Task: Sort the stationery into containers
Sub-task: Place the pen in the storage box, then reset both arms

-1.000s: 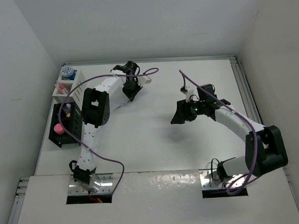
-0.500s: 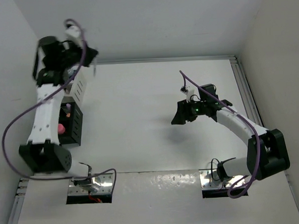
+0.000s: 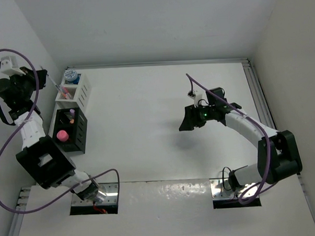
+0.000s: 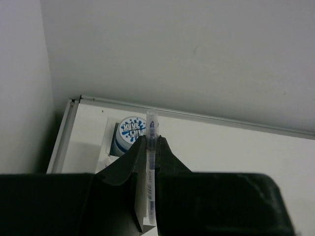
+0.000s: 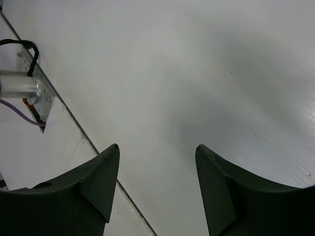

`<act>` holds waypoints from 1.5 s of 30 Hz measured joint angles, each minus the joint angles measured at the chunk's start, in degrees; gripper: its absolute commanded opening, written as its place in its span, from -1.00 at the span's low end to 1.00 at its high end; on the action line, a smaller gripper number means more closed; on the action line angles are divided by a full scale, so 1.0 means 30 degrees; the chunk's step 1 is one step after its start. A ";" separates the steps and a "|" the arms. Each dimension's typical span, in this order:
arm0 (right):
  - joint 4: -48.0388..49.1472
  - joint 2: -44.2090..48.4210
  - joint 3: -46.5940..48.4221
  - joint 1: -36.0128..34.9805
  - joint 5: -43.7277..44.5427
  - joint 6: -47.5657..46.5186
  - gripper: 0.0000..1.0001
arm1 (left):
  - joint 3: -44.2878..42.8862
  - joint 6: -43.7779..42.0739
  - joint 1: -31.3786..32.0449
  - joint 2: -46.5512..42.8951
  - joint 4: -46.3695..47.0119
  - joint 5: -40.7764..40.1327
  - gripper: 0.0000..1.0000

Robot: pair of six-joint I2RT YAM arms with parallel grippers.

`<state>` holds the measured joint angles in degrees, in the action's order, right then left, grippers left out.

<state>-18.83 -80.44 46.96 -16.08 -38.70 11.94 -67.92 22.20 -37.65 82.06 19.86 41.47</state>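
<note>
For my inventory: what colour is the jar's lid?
Lid: white with blue print; left wrist view.

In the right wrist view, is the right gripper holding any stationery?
No, the right gripper stands open, with only bare white table showing between its jaws.

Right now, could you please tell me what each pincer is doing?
Left pincer: closed on a clear pen.
Right pincer: open, holding nothing.
</note>
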 measured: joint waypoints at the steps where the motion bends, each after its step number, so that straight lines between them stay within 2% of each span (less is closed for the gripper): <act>1: 0.0000 -0.0029 0.0051 -0.0036 -0.0007 -0.0007 0.25 | 0.0233 0.0423 -0.0240 0.0437 0.0452 0.0066 -1.00; 4: 0.0000 -0.0073 0.0080 -0.0066 -0.0051 -0.0007 0.24 | 0.0386 0.1049 -0.0386 0.1246 0.1647 0.0160 -1.00; 10: 0.0117 -0.0393 0.0066 -0.0066 -0.0102 -0.0007 0.25 | 0.0160 0.0568 0.0080 0.2142 0.3249 0.0204 -1.00; 18: -0.0233 -0.1282 0.0029 -0.0066 -0.0109 -0.0634 0.24 | -0.0117 -0.0903 0.0685 0.4204 0.3242 -0.0233 -1.00; 30: -0.0350 -0.1756 0.0029 -0.0066 -0.0109 -0.0780 0.23 | 0.0146 -0.1923 0.1341 0.5617 0.3861 -0.0896 -0.97; 32: -0.0444 -0.1756 0.0029 -0.0058 -0.0102 -0.0831 0.23 | 0.0605 -0.2193 0.1421 0.5617 0.4124 -0.1129 -0.74; 33: -0.0503 -0.1756 0.0029 -0.0066 -0.0102 -0.0860 0.23 | 0.0772 -0.2280 0.1457 0.5617 0.4146 -0.1166 -0.38; 35: -0.0729 -0.1756 0.0036 -0.0058 -0.0095 -0.0918 0.24 | 0.0954 -0.2535 0.1523 0.5654 0.4051 -0.1093 -0.16; 36: -0.0903 -0.1756 0.0036 -0.0058 -0.0102 -0.0969 0.26 | 0.0947 -0.2674 0.1545 0.5654 0.3934 -0.1064 0.35; 37: -0.1027 -0.1756 0.0036 -0.0058 -0.0102 -0.0991 0.27 | 0.0925 -0.2965 0.1559 0.5646 0.3796 -0.1027 0.60; 39: -0.1472 -0.1756 0.0124 -0.0058 -0.0087 -0.1093 0.30 | 0.0430 -0.3330 0.1566 0.5639 0.2645 -0.1056 0.78; 44: -0.2951 -0.1566 0.1566 0.0605 0.0131 -0.1399 0.35 | -0.3701 -0.5326 0.1719 0.5421 -0.3461 -0.1559 0.83; 45: -0.3169 -0.1406 0.2135 0.1166 0.0109 -0.1311 0.35 | -0.4809 -0.5938 0.1865 0.5158 -0.4983 -0.1668 0.90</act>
<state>-28.34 -84.66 53.36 -12.58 -38.37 8.01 -82.35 4.38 -32.05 97.54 4.91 36.47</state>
